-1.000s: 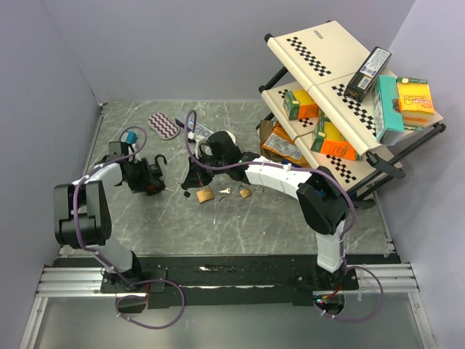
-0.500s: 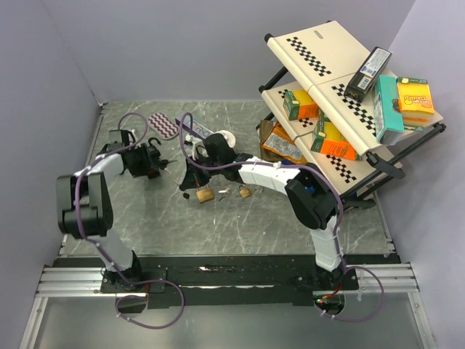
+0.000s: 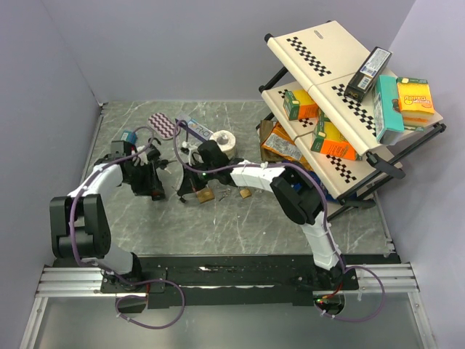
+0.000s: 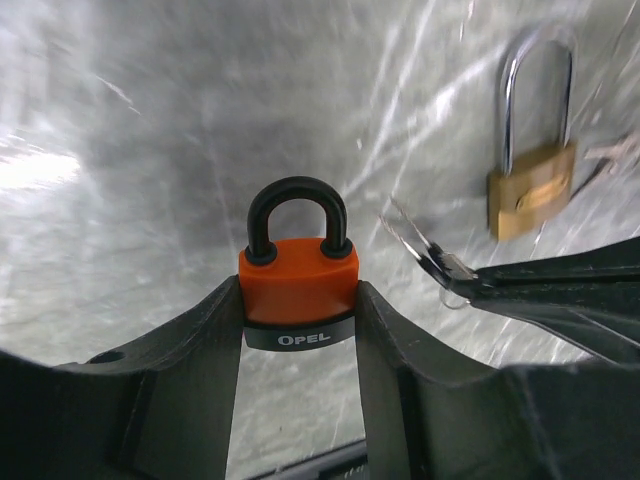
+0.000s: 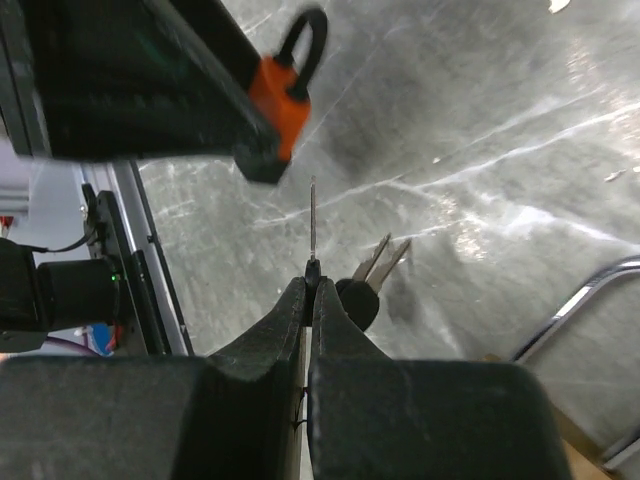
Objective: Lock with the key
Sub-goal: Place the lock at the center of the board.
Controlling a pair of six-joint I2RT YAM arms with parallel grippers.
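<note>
"Where is the orange padlock [image 4: 298, 278]?"

"In the left pincer [image 4: 298, 312], which clamps it by the body. Its shackle pokes past the fingertips, above the tabletop [image 3: 240, 229] and nearer the left edge."

"And the right pincer [image 5: 310, 292]?"

"It's pinched tight on a key [image 5: 312, 215]. The blade is near the padlock's base but apart from it, and spare keys [image 5: 380, 262] dangle. A brass padlock [image 3: 205, 195] lies just beside."

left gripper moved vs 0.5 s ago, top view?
Yes. The left gripper has come toward the near edge and slightly right, away from the striped pad and closer to the brass padlock.
</note>
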